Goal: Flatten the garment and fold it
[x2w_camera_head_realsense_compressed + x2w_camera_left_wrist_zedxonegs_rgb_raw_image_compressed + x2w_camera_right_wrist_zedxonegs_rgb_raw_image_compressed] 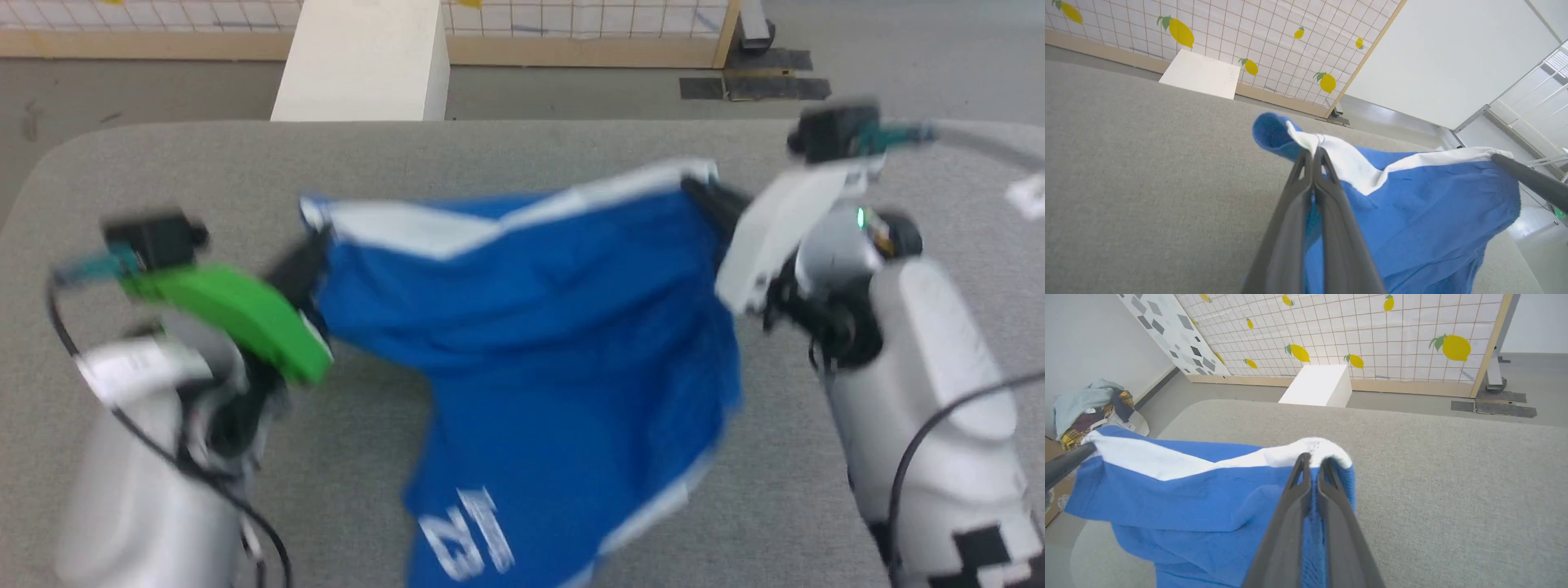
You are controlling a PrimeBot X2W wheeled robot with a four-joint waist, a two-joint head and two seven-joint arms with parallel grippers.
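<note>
The garment (539,327), royal-blue shorts with white stripes and a white "23" near the bottom, hangs stretched between both grippers above the grey table (163,163). My left gripper (314,249) is shut on its left top corner, and the left wrist view shows that gripper (1313,153) pinching the white-striped edge of the garment (1412,212). My right gripper (698,192) is shut on the right top corner; in the right wrist view its tips (1314,459) clamp the white hem of the garment (1180,502). The lower part droops toward the table's near edge.
A white box (363,61) stands on the floor beyond the table's far edge, before a lemon-patterned partition (1372,330). A pile of clothes (1090,408) lies on the floor off the table's left side. Bare grey table surface lies on both sides of the garment.
</note>
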